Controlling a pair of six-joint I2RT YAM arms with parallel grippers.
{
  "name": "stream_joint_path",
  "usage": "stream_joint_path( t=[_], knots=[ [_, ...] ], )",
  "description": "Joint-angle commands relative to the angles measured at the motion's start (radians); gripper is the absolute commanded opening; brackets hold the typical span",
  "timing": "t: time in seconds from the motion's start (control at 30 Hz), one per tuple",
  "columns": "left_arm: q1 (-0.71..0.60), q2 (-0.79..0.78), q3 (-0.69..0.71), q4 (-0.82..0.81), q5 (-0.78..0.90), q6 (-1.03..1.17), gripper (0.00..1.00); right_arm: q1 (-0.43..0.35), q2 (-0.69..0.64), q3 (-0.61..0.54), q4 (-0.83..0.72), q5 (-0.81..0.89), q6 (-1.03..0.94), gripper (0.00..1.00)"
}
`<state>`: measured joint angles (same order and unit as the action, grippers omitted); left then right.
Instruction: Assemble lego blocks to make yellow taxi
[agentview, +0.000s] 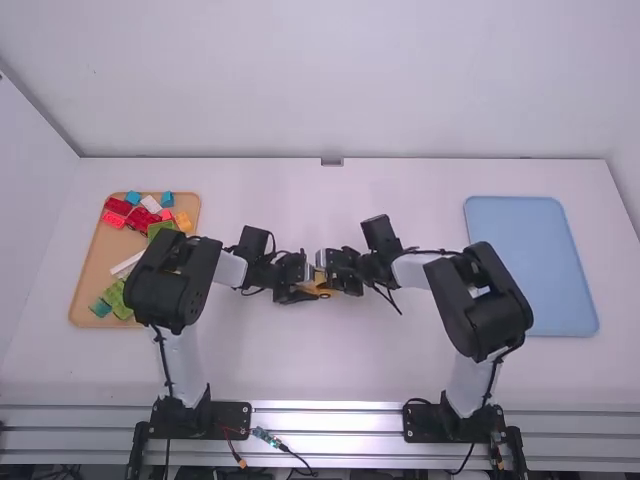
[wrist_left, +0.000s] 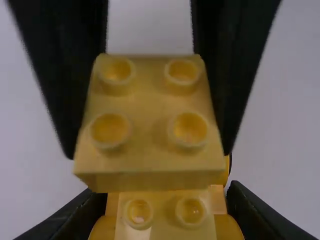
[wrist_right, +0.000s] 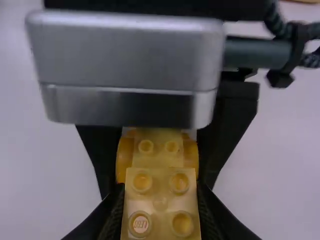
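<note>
Two Grippers Met Nose to Nose Over Yellow Blocks

The left arm (agentview: 178, 280) stood up from its base, then bent inward beside the tan tray (agentview: 88, 262); the right arm (agentview: 480, 305) mirrored it beside the blue tray (agentview: 530, 260). Their grippers faced each other at mid-table. The left gripper (agentview: 308, 290) had its fingers clamped on the sides of a studded yellow piece (wrist_left: 167, 220) with rounded orange-yellow sides. The right gripper (agentview: 333, 278) had its fingers clamped on a yellow brick (wrist_right: 160, 200), which lined up with that piece. Whether brick and piece touched could not be told.

The count ran to two arms, two grippers and two yellow parts between them: one brick with four studs, and one piece with two studs in sight. Two trays lay on the white table (agentview: 330, 370), one at each side. The tan one held two small blue blocks (agentview: 167, 199) at its far end, among red, white, green and orange ones; the left arm partly hid that pile, so its full number could not be told.
</note>
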<state>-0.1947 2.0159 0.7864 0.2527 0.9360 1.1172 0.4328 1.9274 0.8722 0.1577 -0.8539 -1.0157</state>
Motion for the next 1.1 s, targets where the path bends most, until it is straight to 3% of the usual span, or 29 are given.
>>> stream_joint_path(
  t=[0.0,0.73,1.07],
  knots=[
    [-0.002,0.014,0.005,0.001,-0.029,-0.019,0.42,0.004,-0.02,-0.029,0.019,-0.012,0.041,0.0],
    [-0.003,0.014,0.005,-0.016,0.002,-0.009,0.43,0.007,-0.02,-0.058,0.048,0.039,0.084,0.0],
    [-0.003,0.014,0.005,-0.06,0.042,0.093,0.41,0.011,-0.018,-0.061,0.057,0.036,0.084,0.0]
  ],
)
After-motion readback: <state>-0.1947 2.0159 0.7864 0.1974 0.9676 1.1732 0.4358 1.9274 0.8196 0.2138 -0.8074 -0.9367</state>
